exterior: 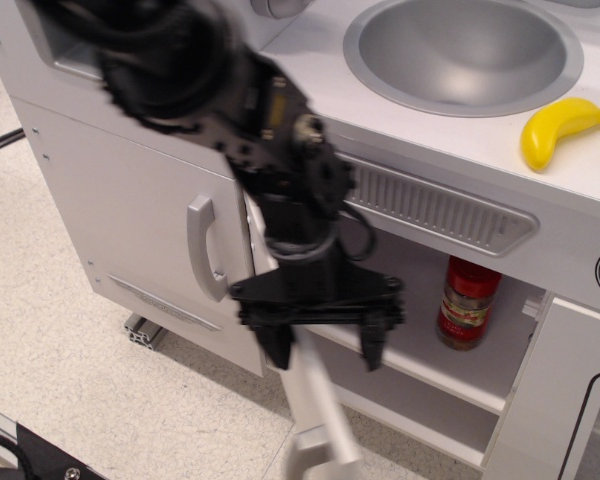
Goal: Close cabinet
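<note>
The cabinet (410, 300) is a white compartment under the counter with one inner shelf (430, 368). Its wide white door (318, 410) stands partly open and blurred, seen almost edge-on, slanting down toward the bottom of the view. My black gripper (323, 350) is open and sits over the door's upper edge, with one finger (275, 350) on the left side and the other on the right. The hinges are hidden behind the arm.
A red spice bottle (467, 300) stands on the shelf at the right. A taller door with a grey loop handle (202, 248) is at the left. A windowed door (565, 400) is at the right. A sink (463, 52) and a banana (565, 128) are on the counter.
</note>
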